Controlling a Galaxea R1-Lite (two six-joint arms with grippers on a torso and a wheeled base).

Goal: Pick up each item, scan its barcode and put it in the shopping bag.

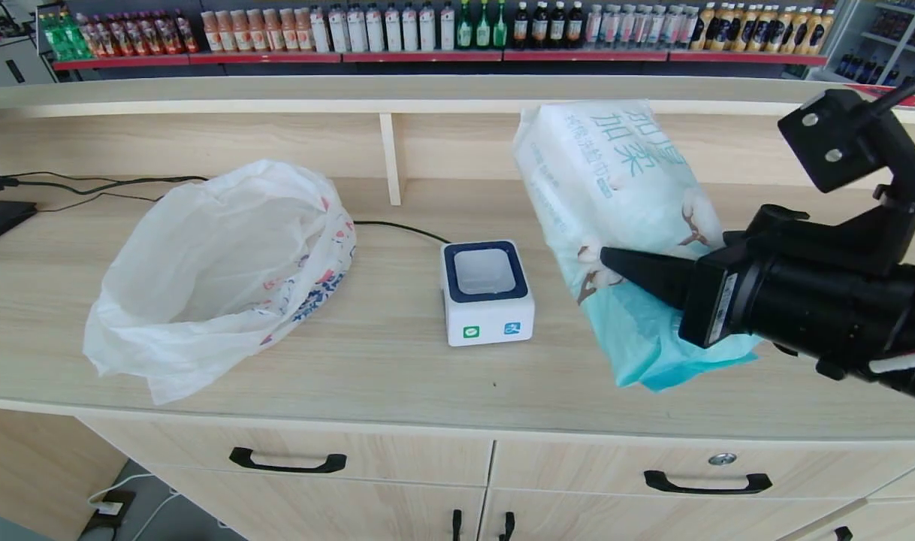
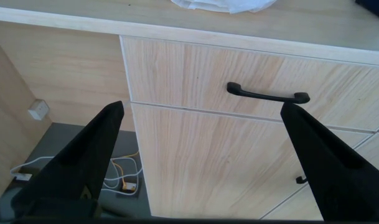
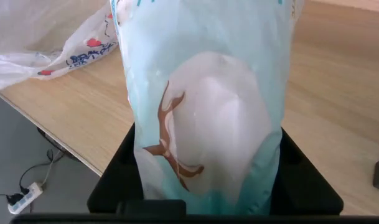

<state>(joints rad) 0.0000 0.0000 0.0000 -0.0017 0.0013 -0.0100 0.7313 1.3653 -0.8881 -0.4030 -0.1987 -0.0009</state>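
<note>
A tall white and teal soft pack (image 1: 623, 225) hangs tilted above the counter, right of the scanner, with my right gripper (image 1: 615, 267) shut on its lower half. Up close the pack (image 3: 205, 118) sits between the two black fingers (image 3: 124, 168). The white scanner (image 1: 487, 291) with a dark blue window frame stands mid-counter. To its left the white shopping bag (image 1: 217, 270) lies open, mouth facing up. My left gripper (image 2: 201, 162) is open, low in front of the counter's drawers, nothing between its fingers.
A black cable (image 1: 401, 227) runs from the scanner to the back left. Drawer fronts with black handles (image 1: 287, 460) line the counter's face. A raised back ledge (image 1: 277, 94) and an upright divider (image 1: 390, 158) bound the far side. Bottle shelves stand behind.
</note>
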